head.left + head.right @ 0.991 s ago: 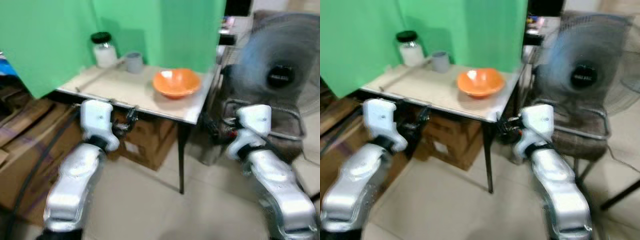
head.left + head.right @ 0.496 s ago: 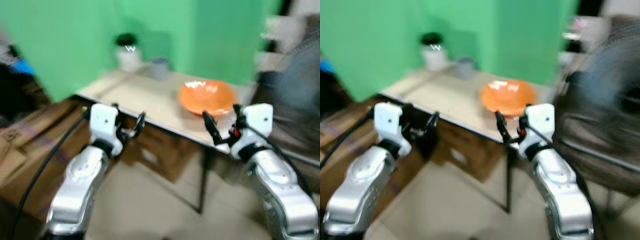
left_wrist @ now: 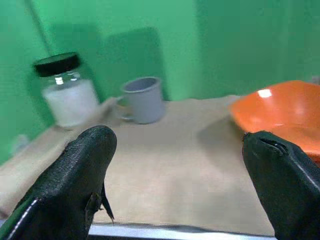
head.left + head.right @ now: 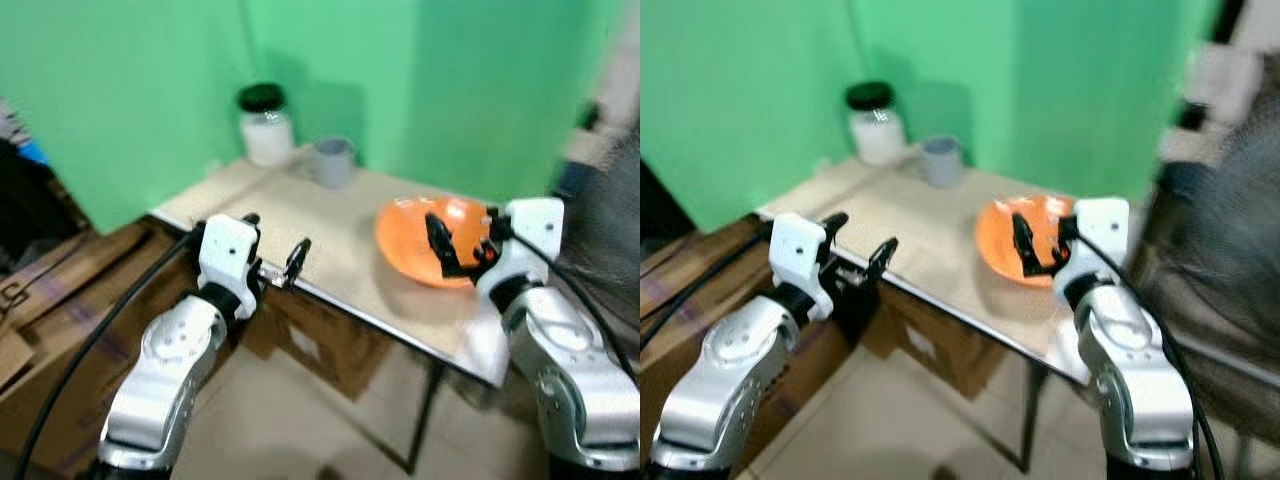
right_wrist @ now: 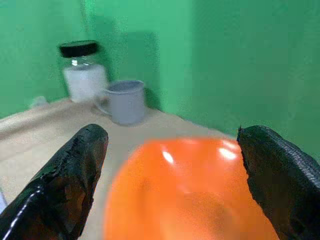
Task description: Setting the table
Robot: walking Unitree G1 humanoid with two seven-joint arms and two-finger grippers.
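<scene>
A beige table (image 4: 330, 235) holds an orange bowl (image 4: 425, 245) at its right, a grey mug (image 4: 335, 160) and a white jar with a black lid (image 4: 265, 125) at the back. My left gripper (image 4: 275, 243) is open at the table's front edge, with nothing between its fingers (image 3: 75, 185). My right gripper (image 4: 463, 238) is open just over the bowl's near rim, and the bowl (image 5: 185, 195) lies between and below its fingers (image 5: 65, 185). The picture is slightly blurred.
A green backdrop (image 4: 400, 80) hangs behind the table. Cardboard boxes (image 4: 55, 290) stand on the floor to the left and under the table. A blurred grey shape (image 4: 615, 190) stands beyond the table's right end.
The camera has come closer to the table. Both arms have moved forward and slightly down, and the right gripper has reached the orange bowl.
</scene>
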